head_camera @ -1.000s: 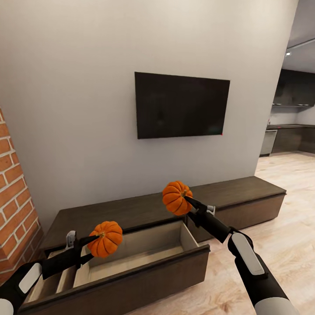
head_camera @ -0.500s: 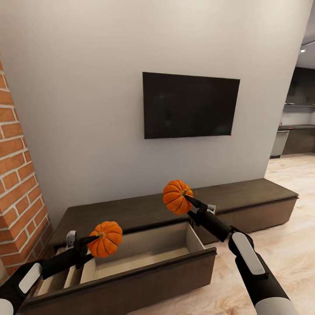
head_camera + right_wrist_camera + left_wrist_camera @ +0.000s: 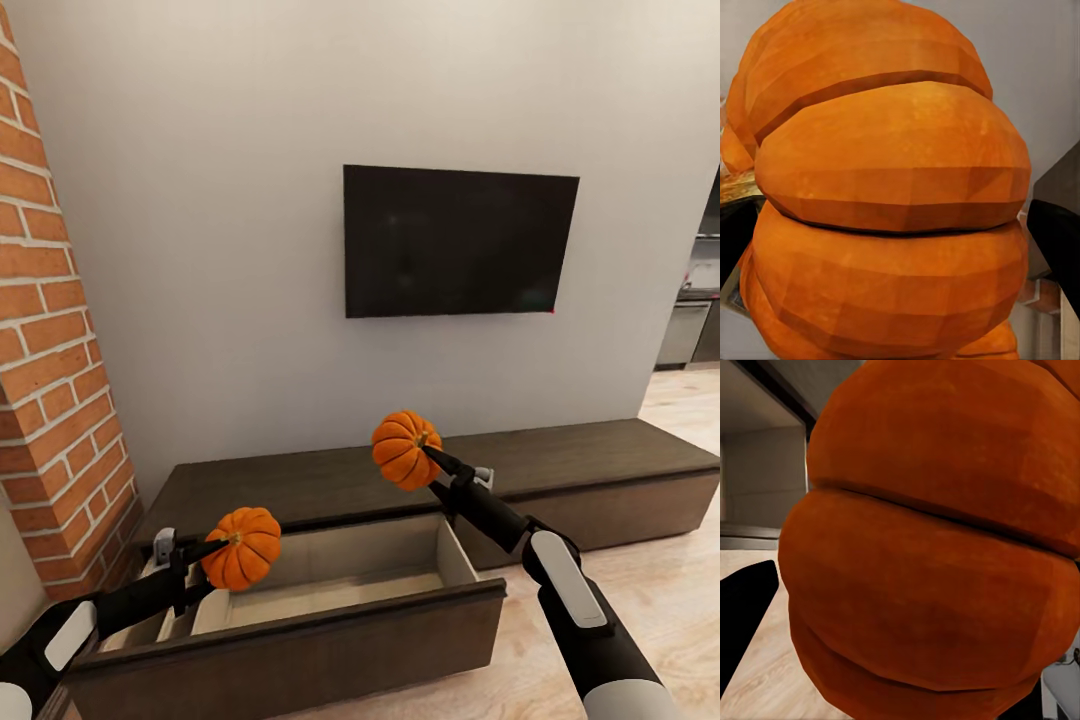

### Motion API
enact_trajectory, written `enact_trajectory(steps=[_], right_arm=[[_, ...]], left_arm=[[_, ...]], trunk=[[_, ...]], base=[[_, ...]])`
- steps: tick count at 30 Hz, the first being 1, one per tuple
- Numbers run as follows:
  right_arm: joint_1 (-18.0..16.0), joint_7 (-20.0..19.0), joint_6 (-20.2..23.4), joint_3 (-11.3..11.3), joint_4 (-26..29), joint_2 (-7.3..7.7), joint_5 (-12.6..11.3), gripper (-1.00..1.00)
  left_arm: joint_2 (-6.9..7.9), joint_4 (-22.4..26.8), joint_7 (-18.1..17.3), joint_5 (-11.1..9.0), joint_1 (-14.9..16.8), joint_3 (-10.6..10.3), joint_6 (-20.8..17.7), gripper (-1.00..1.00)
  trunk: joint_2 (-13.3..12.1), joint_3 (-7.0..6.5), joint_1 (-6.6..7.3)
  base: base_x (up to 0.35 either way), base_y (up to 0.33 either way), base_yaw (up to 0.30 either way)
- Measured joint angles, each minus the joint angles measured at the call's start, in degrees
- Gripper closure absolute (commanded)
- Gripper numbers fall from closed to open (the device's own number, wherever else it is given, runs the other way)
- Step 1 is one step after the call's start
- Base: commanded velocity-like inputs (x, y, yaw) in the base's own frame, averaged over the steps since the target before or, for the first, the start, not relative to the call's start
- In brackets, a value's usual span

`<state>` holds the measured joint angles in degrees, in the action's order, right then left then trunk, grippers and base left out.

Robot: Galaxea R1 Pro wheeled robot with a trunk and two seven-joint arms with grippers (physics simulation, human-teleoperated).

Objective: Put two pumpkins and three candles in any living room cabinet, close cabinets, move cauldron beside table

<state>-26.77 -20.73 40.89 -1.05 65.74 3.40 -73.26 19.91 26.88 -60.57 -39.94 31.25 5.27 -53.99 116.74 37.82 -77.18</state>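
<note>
Orange ribbed pumpkins, one per arm, both off the ground. Left gripper has its jaws clamped at the stem of the left round bright-orange pumpkin, which hangs over the left part of the open drawer. Right gripper has its jaws clamped the same way on the right round bright-orange pumpkin, held higher, above the back right corner of that drawer and in front of the top of the long low dark-brown wooden cabinet.

Drawer is pulled out and looks empty, pale wood inside, with slim divider slots at its left end. Black wall-mounted TV above, red brick column to the left, light wood floor to the right.

Wrist views: ribbed orange skin right up against the left lens, same on the right; dark finger edges at the sides.

Risks as I judge them:
- Stem-only hold. Pumpkin could swing or slip out on a fast move.
- Right pumpkin sits high, near the drawer's back corner. Released there it could hit the cabinet top or the rim and roll to the floor.
- Left one is near the divider slots; it could wedge on them and sit proud, blocking the drawer from shutting.
- Both dropped together could knock each other.
</note>
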Motion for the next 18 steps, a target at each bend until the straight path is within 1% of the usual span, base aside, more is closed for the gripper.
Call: enact_trajectory(steps=[6, 8, 10, 13, 15, 16, 17, 18], right_arm=[[0.0, 0.3, -0.1, 0.2, -0.5, -0.05, 0.3, 1.0], [0.0, 0.9, -1.0, 0.4, -1.9, -0.1, 1.6, 1.0], [0.0, 1.5, -1.5, 0.7, -3.3, -0.1, 3.6, 1.0], [0.0, 2.4, -1.5, 0.9, -5.4, -0.13, 4.7, 1.0], [0.0, 4.7, -1.4, 1.7, -7.3, -0.17, 5.8, 1.0], [0.0, 6.5, -1.4, 2.8, -8.1, -0.22, 5.6, 1.0], [0.0, 7.4, -1.4, 3.7, -8.5, -0.29, 5.9, 1.0], [0.0, 7.9, -1.4, 4.8, -8.8, -0.47, 5.3, 1.0]], left_arm=[[-0.07, -0.1, 0.1, 0.1, 0.0, 0.1, 0.0, 1.0], [-0.14, -0.1, 0.2, 0.3, 0.0, 0.0, 0.0, 1.0], [-0.24, -0.1, 0.2, 0.3, 0.0, -0.2, 0.0, 1.0], [0.04, -0.1, 0.1, 0.0, 0.0, 0.1, -0.1, 1.0], [0.2, -0.1, 0.0, -0.1, 0.0, 0.2, -0.1, 1.0], [0.26, -0.1, -0.1, -0.1, 0.0, 0.2, -0.1, 1.0], [0.28, -0.1, -0.1, -0.2, 0.0, 0.2, -0.1, 1.0], [0.26, -0.1, -0.1, -0.2, 0.0, 0.2, -0.1, 1.0]], trunk=[[0.0, 0.0, -0.01], [0.0, 0.0, 0.01], [0.0, 0.0, 0.02], [0.0, 0.01, 0.0], [0.0, 0.01, -0.01], [0.0, 0.01, -0.01], [0.0, 0.01, 0.0], [0.0, 0.01, 0.0]], base=[[0.031, -0.015, 0.001], [0.189, -0.002, 0.0], [0.259, -0.001, 0.0], [0.114, 0.0, 0.0], [0.037, 0.0, 0.0], [0.066, 0.0, 0.0], [0.122, 0.0, 0.0], [0.188, 0.0, 0.0]])
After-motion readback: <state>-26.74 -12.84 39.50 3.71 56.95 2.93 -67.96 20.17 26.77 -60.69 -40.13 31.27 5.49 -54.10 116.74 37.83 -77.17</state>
